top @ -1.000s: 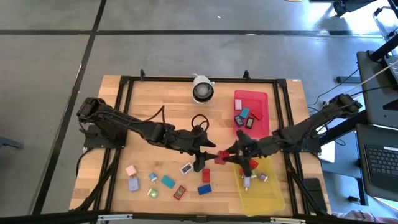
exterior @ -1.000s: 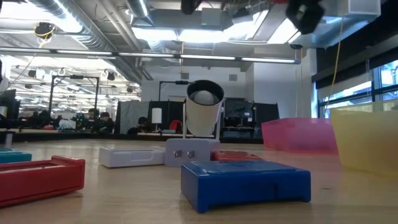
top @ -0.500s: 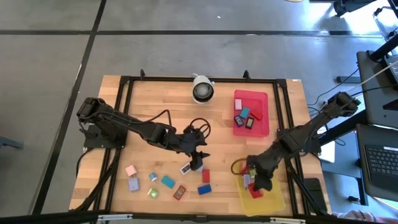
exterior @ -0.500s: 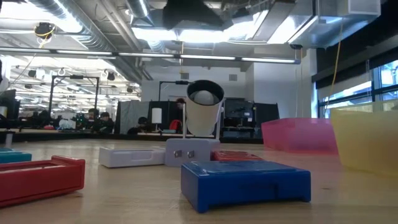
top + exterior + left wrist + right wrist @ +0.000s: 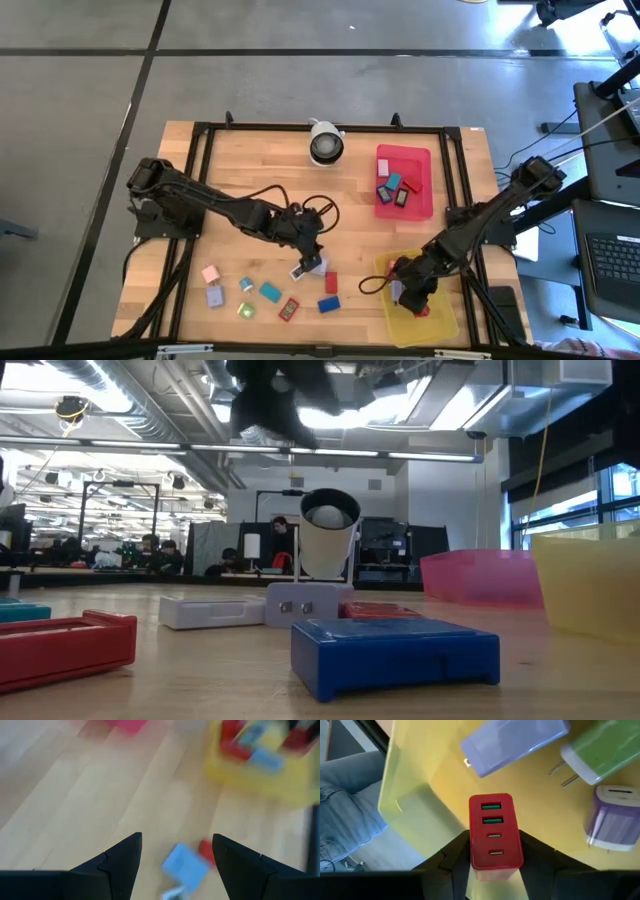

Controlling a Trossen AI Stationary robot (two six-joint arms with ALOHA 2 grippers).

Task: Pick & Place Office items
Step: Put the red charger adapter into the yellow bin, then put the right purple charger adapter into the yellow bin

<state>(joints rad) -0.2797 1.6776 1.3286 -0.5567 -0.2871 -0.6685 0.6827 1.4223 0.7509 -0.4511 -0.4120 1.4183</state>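
Note:
My right gripper (image 5: 417,303) reaches down into the yellow tray (image 5: 447,326) at the near right, shut on a red block with ports (image 5: 495,831). Lilac (image 5: 515,741) and green (image 5: 605,747) items lie on the tray floor beside it. My left gripper (image 5: 312,260) hangs open over the table's middle, tipped down above a white labelled block (image 5: 300,271). In its wrist view a blue block (image 5: 184,866) and a red block (image 5: 206,851) lie on the wood beyond the open fingers (image 5: 120,860). Several more office items lie along the near left. My right gripper pinches the red block's two long sides (image 5: 476,851) between its two fingers, at the end away from the green ports. The fingers slant down from above and lie along the block. I cannot tell whether the block touches the tray floor.
A red tray (image 5: 428,160) with several items stands at the far right. The white round camera (image 5: 325,143) sits at the far middle. Pink (image 5: 211,273), lilac (image 5: 215,296), teal (image 5: 270,291) and red (image 5: 289,310) blocks lie at the near left. A person's jeans (image 5: 345,805) show beyond the tray.
My right gripper has carried the red block from the table's middle toward the near right, rolled its wrist and sunk into the yellow tray. My left gripper has tipped downward and sunk a little toward the white labelled block, staying open.

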